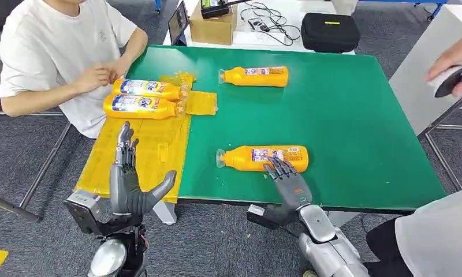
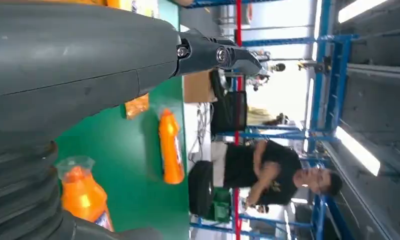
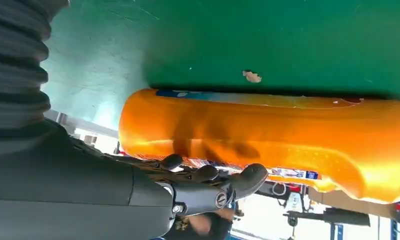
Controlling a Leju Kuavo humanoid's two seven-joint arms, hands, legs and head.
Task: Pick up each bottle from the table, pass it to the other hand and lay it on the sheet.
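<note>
Near bottle [image 1: 263, 158]: lying on green table [image 1: 356, 115], right hand [image 1: 289, 183] fingertips on it, apparently not yet clasped. Far bottle [image 1: 255, 76]: untouched. Two bottles [image 1: 143, 98] laid on yellow sheet [image 1: 139, 153], left. Left hand [image 1: 130, 184]: fingers spread, empty, over sheet. Two done, two left.

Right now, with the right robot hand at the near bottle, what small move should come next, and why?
Probably curl the fingers around the near bottle. The right robot hand rests its fingertips on the bottle without gripping it, and the bottle lies flat on the green table. The left robot hand is open above the yellow sheet.
</note>
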